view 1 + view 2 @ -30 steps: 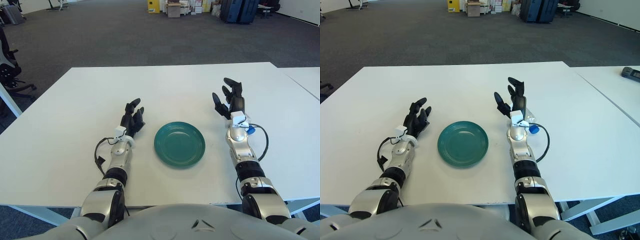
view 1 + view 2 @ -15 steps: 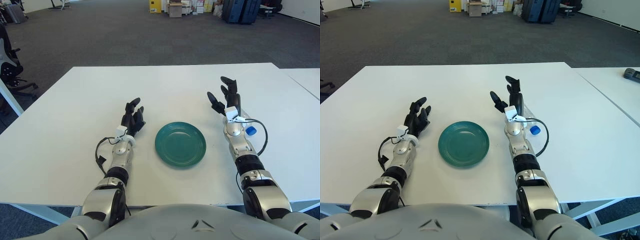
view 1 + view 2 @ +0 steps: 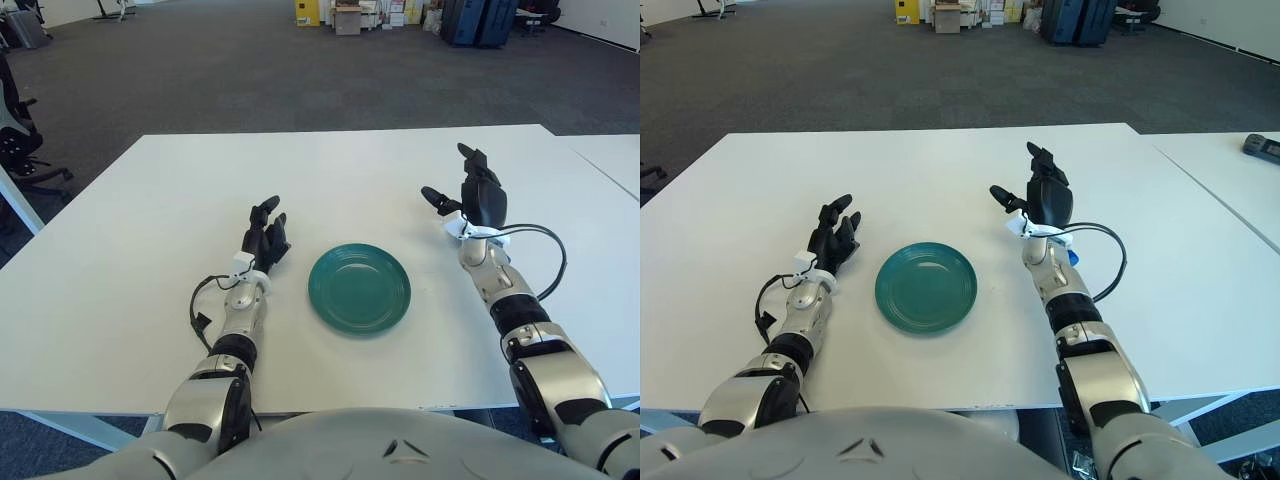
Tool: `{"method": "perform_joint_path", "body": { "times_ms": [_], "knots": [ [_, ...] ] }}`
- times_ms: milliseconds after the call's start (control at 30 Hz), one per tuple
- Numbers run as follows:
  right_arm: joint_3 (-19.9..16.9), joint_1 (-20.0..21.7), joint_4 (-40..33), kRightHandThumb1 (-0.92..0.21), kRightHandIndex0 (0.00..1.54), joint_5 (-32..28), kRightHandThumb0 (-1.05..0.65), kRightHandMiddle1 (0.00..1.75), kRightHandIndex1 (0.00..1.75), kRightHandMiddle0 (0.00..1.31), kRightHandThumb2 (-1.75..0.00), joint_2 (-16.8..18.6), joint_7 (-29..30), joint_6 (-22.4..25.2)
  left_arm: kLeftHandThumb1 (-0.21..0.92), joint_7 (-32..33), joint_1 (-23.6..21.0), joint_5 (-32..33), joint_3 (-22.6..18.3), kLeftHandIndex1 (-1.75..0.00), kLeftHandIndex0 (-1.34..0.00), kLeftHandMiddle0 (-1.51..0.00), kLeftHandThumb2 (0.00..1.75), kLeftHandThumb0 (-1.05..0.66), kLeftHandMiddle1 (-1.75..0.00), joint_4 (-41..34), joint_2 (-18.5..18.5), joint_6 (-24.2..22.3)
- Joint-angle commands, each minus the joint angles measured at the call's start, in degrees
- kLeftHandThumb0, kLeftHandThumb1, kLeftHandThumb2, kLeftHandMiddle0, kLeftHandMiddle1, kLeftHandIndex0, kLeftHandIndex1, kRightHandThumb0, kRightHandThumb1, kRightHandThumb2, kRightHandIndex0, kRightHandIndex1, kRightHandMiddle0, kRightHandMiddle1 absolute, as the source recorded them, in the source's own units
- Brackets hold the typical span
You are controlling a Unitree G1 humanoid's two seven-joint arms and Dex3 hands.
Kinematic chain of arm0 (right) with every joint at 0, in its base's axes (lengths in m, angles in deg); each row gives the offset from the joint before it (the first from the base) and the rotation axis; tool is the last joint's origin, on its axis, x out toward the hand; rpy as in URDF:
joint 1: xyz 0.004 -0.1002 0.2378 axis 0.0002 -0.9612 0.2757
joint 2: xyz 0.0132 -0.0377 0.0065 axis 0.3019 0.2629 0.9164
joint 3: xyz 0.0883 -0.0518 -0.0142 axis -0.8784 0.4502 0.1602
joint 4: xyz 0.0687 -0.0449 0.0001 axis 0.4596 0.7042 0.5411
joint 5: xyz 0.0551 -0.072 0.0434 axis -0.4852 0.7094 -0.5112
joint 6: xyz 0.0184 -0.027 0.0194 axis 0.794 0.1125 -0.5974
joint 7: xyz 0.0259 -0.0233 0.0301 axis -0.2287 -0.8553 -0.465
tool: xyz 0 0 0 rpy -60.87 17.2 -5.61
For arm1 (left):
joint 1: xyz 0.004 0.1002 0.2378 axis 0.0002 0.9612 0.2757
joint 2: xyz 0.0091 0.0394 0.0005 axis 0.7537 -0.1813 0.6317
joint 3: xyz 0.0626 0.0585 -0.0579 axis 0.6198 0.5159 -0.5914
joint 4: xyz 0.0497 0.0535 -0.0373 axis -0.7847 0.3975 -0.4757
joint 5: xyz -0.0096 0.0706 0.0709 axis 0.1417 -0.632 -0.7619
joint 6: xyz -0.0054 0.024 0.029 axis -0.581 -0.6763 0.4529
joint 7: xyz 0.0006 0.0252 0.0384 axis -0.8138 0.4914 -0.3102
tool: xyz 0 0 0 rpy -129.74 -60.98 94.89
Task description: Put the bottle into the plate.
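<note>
The green plate [image 3: 359, 289] sits near the front of the white table [image 3: 120, 260], round and smooth with a shiny glaze and a low rim, and nothing is in it yet. Just to its left is the left hand [image 3: 265, 240], dark fingers loosely spread, holding nothing, with a silver wrist and a thin black cable looping beside it; it has not moved in the last second. The right hand [image 3: 478, 196] has changed: a moment ago it showed right above the blue cap, and now it has swung out to the right and turned, with the thumb sticking out to the side and the fingers spread wide, gripping nothing. The bottle [image 3: 1070, 258] is almost all hidden behind the right wrist; only a small blue bit, likely its cap, peeks out in the right eye view, well apart from the plate. So the bottle is not picked up yet, and the hand probably is getting ready to reach for it. The table top is flat, plain and matte. Farther back is dark grey carpet [image 3: 250, 70], rough looking, with boxes [image 3: 350, 15] and dark cases [image 3: 478, 20] at the far wall.
</note>
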Motion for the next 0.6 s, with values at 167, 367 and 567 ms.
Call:
{"method": "perform_joint_path", "body": {
  "times_ms": [167,367,567],
  "knots": [
    [7.0,6.0,5.5,-0.92,0.01,7.0,-1.04,0.02,0.00,0.00,-0.47,-3.7,-5.8,15.2,0.92,0.4,2.9,-0.3,0.4,-0.85,0.00,-0.39,0.90,-0.79,0.00,2.4,-1.0,-1.6],
    [9.7,8.2,7.8,-0.92,0.00,8.0,-1.05,0.00,0.00,0.00,-0.49,-4.8,-8.4,19.6,0.92,0.1,3.2,-0.1,0.3,-0.85,0.00,-0.38,0.90,-0.80,0.00,2.3,-1.0,-1.5],
    [12.4,9.4,9.1,-0.92,0.00,9.0,-1.05,0.00,0.00,0.00,-0.49,-6.1,-10.9,23.7,0.92,-0.3,3.4,0.1,0.3,-0.84,0.00,-0.38,0.90,-0.78,0.00,2.0,-1.0,-1.3]
  ]
}}
